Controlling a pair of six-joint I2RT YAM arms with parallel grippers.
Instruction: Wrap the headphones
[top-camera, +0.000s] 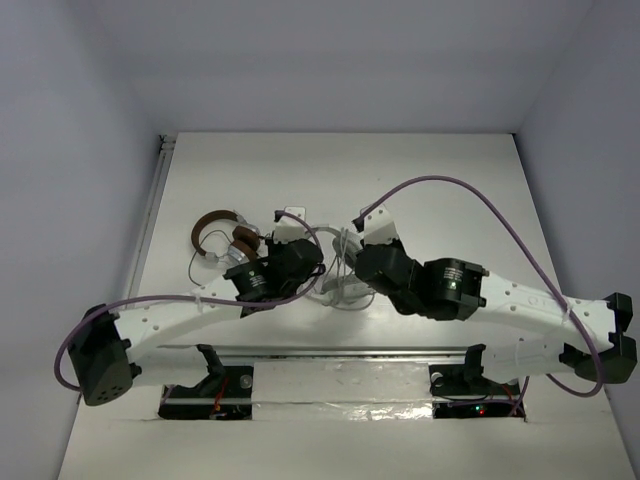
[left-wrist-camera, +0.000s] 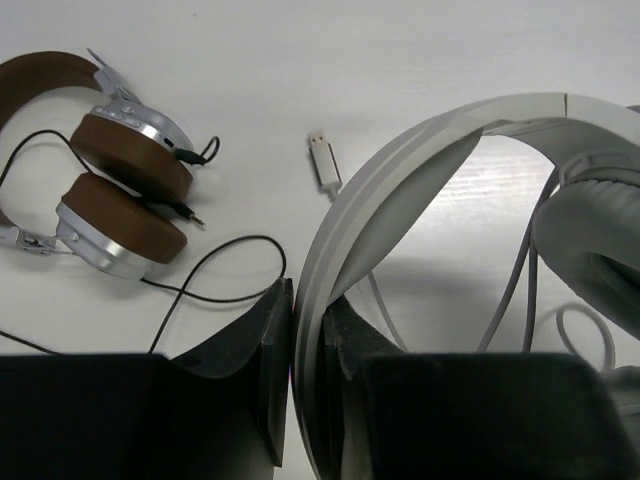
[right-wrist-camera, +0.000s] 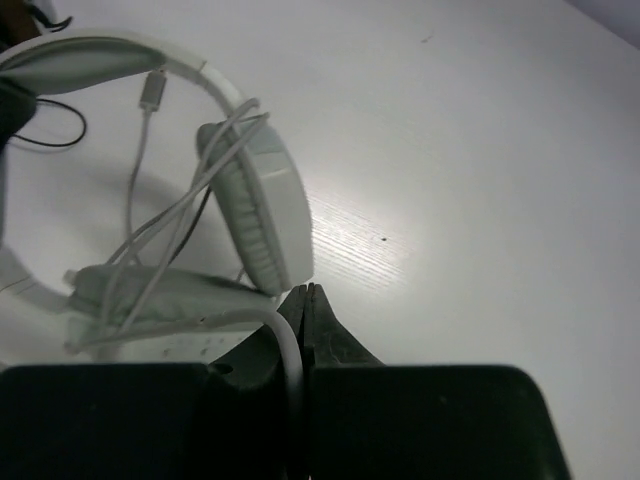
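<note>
The white headphones (left-wrist-camera: 450, 130) (top-camera: 336, 284) lie between my two arms. My left gripper (left-wrist-camera: 308, 292) is shut on their headband, which arcs up and to the right toward a grey padded earcup (left-wrist-camera: 590, 250). Their cable's plug (left-wrist-camera: 324, 162) lies on the table beyond the band. In the right wrist view an oblong earcup (right-wrist-camera: 265, 200) stands just beyond my right gripper (right-wrist-camera: 309, 292), with several loops of thin cable across it. That gripper is shut on the cable (right-wrist-camera: 287, 345), which curves in from the left and runs down between the fingers.
Smaller brown-banded headphones with silver earcups (left-wrist-camera: 125, 190) lie left of the white ones, their thin black cable (left-wrist-camera: 200, 270) looping toward my left fingers. They also show in the top view (top-camera: 222, 238). A purple hose (top-camera: 480, 200) arcs over the right arm.
</note>
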